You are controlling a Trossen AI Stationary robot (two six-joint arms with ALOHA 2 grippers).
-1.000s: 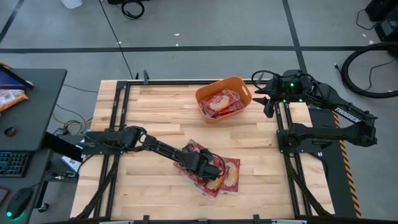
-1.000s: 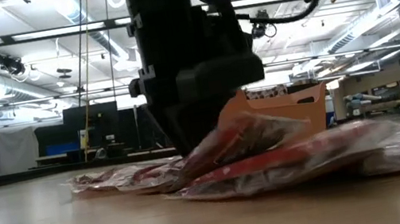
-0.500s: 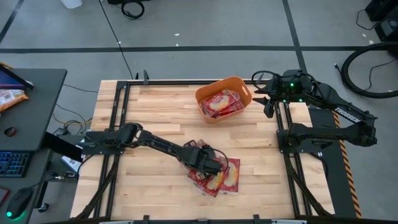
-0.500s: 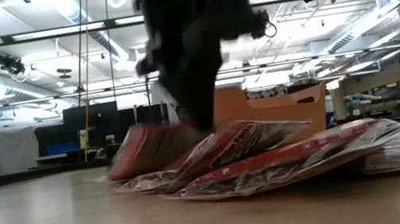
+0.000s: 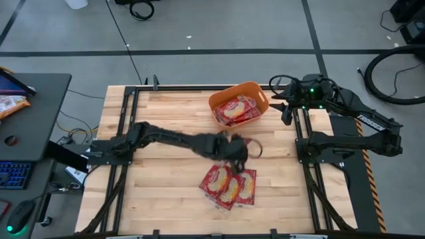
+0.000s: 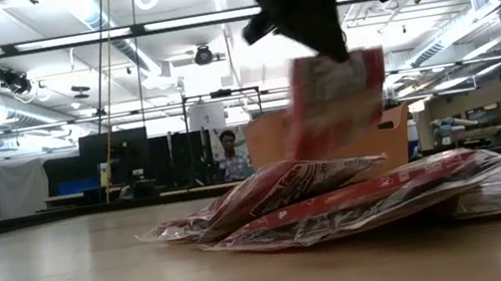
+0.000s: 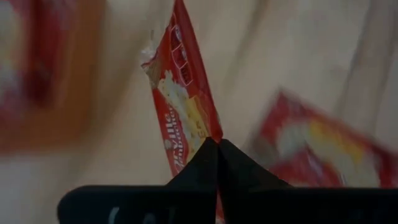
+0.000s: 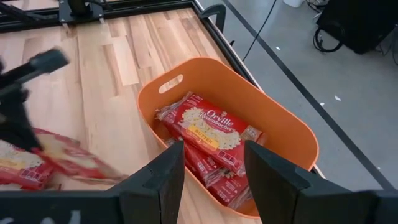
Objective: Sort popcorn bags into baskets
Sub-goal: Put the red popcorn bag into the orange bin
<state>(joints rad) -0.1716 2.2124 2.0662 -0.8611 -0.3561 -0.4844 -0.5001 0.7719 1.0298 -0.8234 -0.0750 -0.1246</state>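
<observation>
My left gripper is shut on one red popcorn bag and holds it in the air between the heap and the basket. A heap of red popcorn bags lies flat on the wooden table below and nearer. The orange basket stands at the far middle of the table with popcorn bags lying inside. My right gripper hovers open at the basket's right side, above its rim, touching nothing. My left gripper pinches the bag's upper end between its two shut fingers, coming from above and pointing down. The bag hangs upright below the fingers, clear of the heap and the table. In the left wrist view its printed face shows at a slant.
Black frame rails run along the table's left and right sides. The right arm's base stands at the right edge. A desk with a keyboard stands off the table's left. A person shows far behind the table.
My left gripper has taken one bag from the heap, risen, and gone toward the table's far edge and the basket. The bag has been lifted clear and now hangs upright. The other bags have stayed on the table.
</observation>
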